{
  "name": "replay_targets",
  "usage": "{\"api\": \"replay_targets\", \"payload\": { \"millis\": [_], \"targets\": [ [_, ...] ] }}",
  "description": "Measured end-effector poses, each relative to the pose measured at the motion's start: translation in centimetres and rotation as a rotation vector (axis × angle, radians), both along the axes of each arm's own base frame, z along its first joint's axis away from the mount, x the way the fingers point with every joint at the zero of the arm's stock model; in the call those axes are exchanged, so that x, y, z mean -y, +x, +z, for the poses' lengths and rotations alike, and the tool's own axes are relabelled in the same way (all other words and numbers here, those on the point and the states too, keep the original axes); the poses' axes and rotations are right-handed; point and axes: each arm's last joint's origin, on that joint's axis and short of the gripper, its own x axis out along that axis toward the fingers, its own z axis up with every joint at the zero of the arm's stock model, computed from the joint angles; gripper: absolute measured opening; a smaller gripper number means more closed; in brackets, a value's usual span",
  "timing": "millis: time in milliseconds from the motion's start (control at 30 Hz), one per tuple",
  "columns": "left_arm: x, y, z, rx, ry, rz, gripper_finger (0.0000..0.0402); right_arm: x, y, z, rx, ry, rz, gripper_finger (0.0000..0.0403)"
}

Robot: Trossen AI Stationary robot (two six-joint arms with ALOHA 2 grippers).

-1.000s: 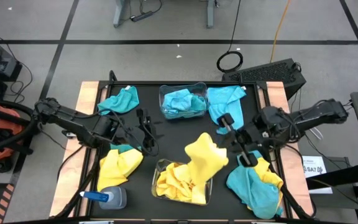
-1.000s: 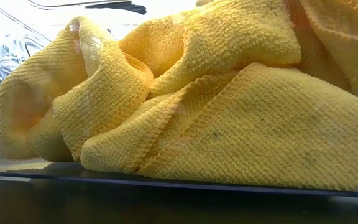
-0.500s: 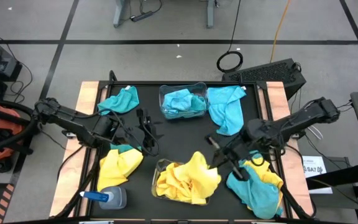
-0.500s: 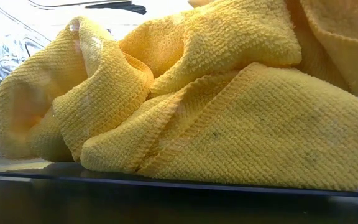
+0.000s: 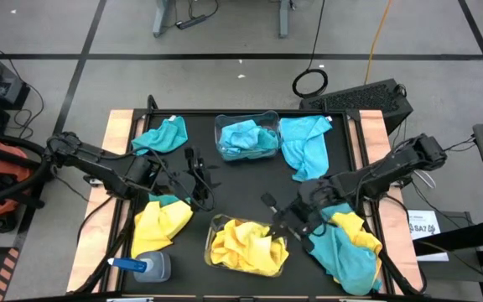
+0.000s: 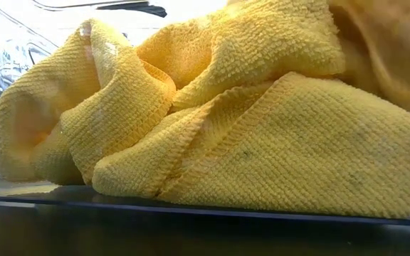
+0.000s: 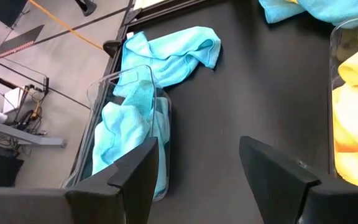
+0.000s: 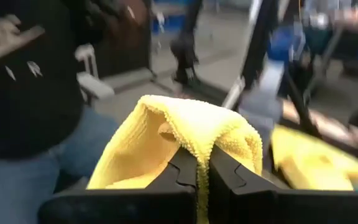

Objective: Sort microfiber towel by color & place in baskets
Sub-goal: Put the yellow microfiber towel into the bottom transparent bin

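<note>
Two dark arms [image 5: 99, 164], black cabling

Grey tiled floor [image 5: 225, 80] with dark seams, orange cable [image 5: 381, 32] at upper right, black cable loop [image 5: 309, 83] upper centre, desk legs [image 5: 164, 17] at top.

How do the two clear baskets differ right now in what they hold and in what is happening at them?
The near basket holds only yellow towels; the far basket holds only turquoise towels. The right gripper, shut on a yellow towel, is at the near basket's edge; no gripper is at the far basket, and the left gripper waits open between them. Both are clear, rounded bins on the black mat.
</note>
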Motion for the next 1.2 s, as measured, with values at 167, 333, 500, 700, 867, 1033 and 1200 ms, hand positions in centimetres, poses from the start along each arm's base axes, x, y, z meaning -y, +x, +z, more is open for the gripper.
{"api": "replay_targets", "payload": {
  "millis": [167, 333, 500, 700, 867, 1033, 1200],
  "targets": [
    [0.0, 0.0, 0.0, -0.006, 0.001, 0.000, 0.0231, -0.3, 1.0, -2.7, -0.142, -0.026, -0.023, 0.0000],
    [0.0, 0.0, 0.0, -0.003, -0.001, 0.002, 0.0231, -0.6, 1.9, -5.1, -0.244, -0.037, -0.025, 0.0000],
    [0.0, 0.0, 0.0, 0.001, -0.013, 0.011, 0.0231, -0.9, 2.6, -7.2, -0.322, -0.046, -0.029, 0.0000],
    [0.0, 0.0, -0.1, 0.001, -0.016, 0.014, 0.0231, -1.1, 3.3, -9.6, -0.396, -0.066, -0.033, 0.0000],
    [0.0, 0.0, 0.0, 0.003, -0.018, 0.015, 0.0231, -1.0, 3.7, -11.3, -0.443, -0.080, -0.044, 0.0000],
    [0.1, 0.1, 0.0, 0.012, -0.037, -0.002, 0.0231, -0.6, 4.1, -12.3, -0.473, -0.087, -0.057, 0.0000],
    [0.3, 0.3, 0.3, 0.039, -0.091, -0.052, 0.0231, -0.2, 4.3, -12.6, -0.498, -0.068, -0.076, 0.0000]
  ]
}}
